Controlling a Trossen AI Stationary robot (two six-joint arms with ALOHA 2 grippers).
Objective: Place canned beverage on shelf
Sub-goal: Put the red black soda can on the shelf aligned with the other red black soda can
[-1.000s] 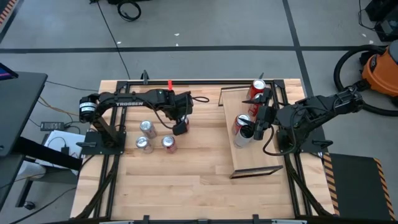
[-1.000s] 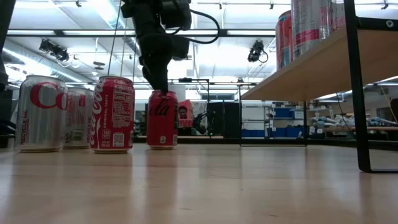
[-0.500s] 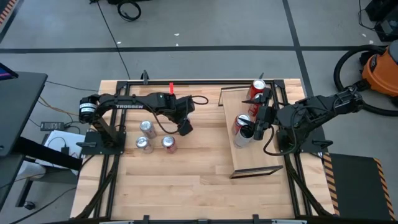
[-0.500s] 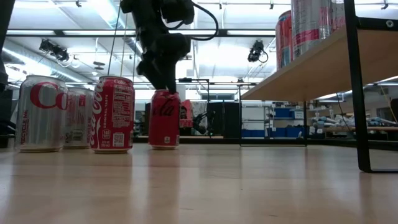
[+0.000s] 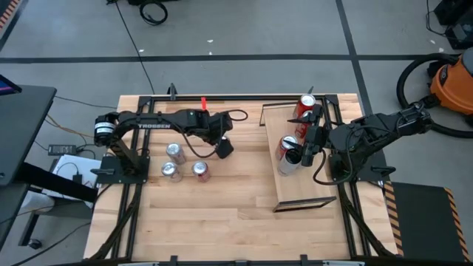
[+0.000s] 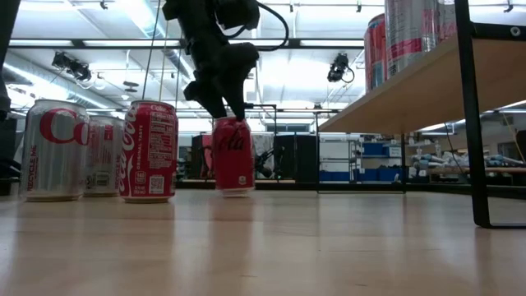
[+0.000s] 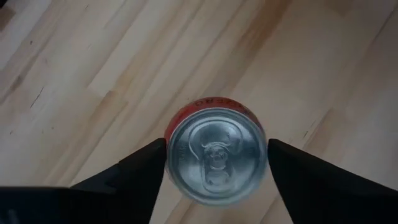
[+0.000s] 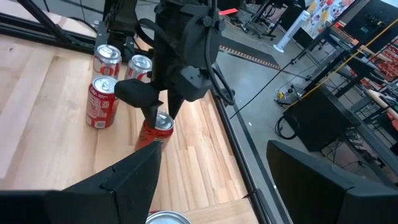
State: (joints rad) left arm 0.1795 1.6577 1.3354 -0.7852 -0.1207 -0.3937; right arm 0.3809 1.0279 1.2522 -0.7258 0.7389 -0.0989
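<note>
Left gripper (image 5: 224,148): high view, clamped on a red Coke can at about 10 o'clock from table centre, between the can cluster and the shelf (image 5: 310,174).
Right gripper (image 5: 307,145): parked over the shelf's 9 o'clock edge, jaws partly spread, gripping nothing as far as I can see. It sits just beside a can on the shelf (image 5: 288,155), and another shelf can (image 5: 306,105) stands toward 12 o'clock.
Leftover cans: three of them (image 5: 177,162) sit at 8 o'clock from the left gripper, well clear of the carry path.
Low view: the Coke can (image 6: 233,155) hangs under the left arm with its base looking barely off the tabletop (image 6: 263,247), and it looks slightly tilted. I'd lift it a lot more first, since the shelf board (image 6: 419,86) sits high at 2 o'clock.
Left wrist view: the can's silver lid (image 7: 216,155) sits squarely between both fingers (image 7: 130,177), so the grip looks centred. Nice.
Right wrist view: the left arm (image 8: 180,50) pinches the can (image 8: 152,134) near its top, with three cans (image 8: 106,87) behind it.
In the way: the parked right gripper and the shelf cans crowd the near edge, so I'd aim for the bare board toward 6 o'clock. The dark shelf post (image 6: 470,115) is also one to dodge.
</note>
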